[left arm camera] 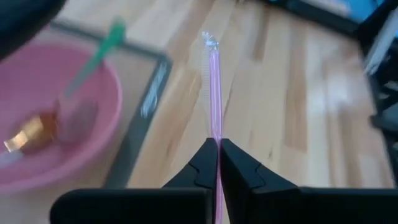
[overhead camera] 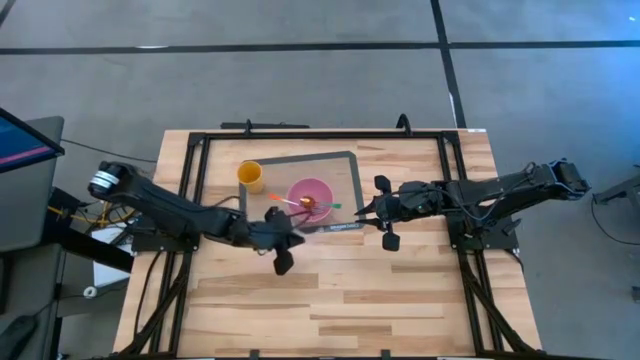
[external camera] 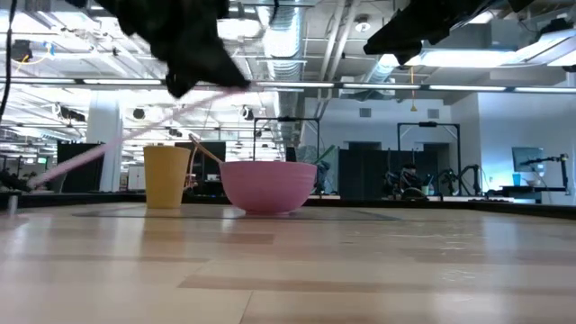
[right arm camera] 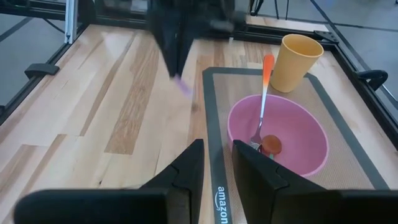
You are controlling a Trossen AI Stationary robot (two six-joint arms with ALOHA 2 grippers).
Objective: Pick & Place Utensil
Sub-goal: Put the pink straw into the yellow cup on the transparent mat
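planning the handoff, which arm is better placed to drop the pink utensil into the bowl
Left. The left gripper is already shut on the pink utensil, right beside the pink bowl. The right gripper hovers open and empty by the mat's edge.

Pink bowl (right arm camera: 278,134), yellow cup (right arm camera: 297,62), orange-handled fork (right arm camera: 263,93), pale pink straw (left arm camera: 214,93), grey mat (right arm camera: 214,124), light wood surface (overhead camera: 400,300).

A thin pink utensil (left arm camera: 214,93) is pinched between the left gripper's (left arm camera: 218,163) fingers, held tilted above the table. An orange-handled fork (right arm camera: 263,99) and a green-handled utensil (left arm camera: 93,59) lean in the pink bowl (right arm camera: 298,140)
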